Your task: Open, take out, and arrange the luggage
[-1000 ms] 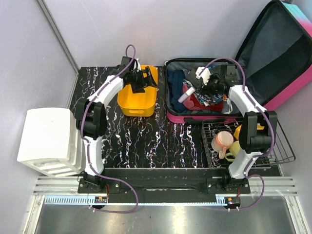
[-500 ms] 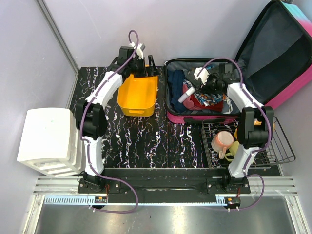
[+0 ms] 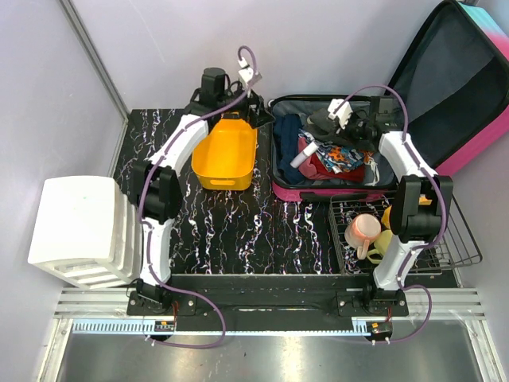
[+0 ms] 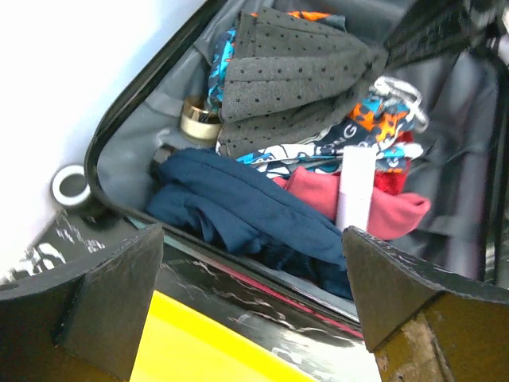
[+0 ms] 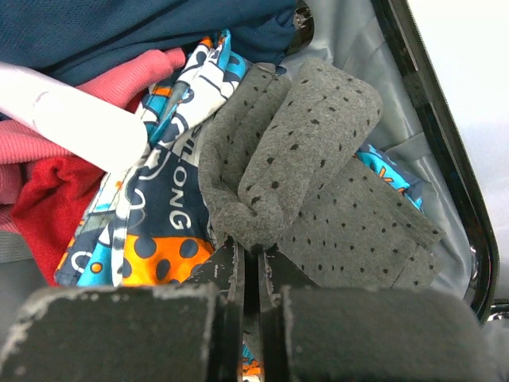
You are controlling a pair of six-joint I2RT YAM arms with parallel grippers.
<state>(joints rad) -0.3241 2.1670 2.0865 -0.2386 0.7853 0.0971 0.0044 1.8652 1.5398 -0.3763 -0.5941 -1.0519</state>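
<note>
White-and-black arms (image 3: 179, 147), purple cables (image 3: 387, 89), fingers (image 5: 119, 334) seemingly scuffed

The suitcase (image 3: 318, 193) lies open at the far right side of the table. Its bottom half sits flat, with a pink edge at the front. The lid (image 3: 449, 79) leans up and back to the right, dark grey inside and pink outside. The flat half is full of clothes (image 3: 288, 135), with a grey dotted cloth (image 5: 318, 143) on top.

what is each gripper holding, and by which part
The right gripper pinches the grey dotted cloth by its near folded edge; the left gripper is open and holds nothing.
</note>
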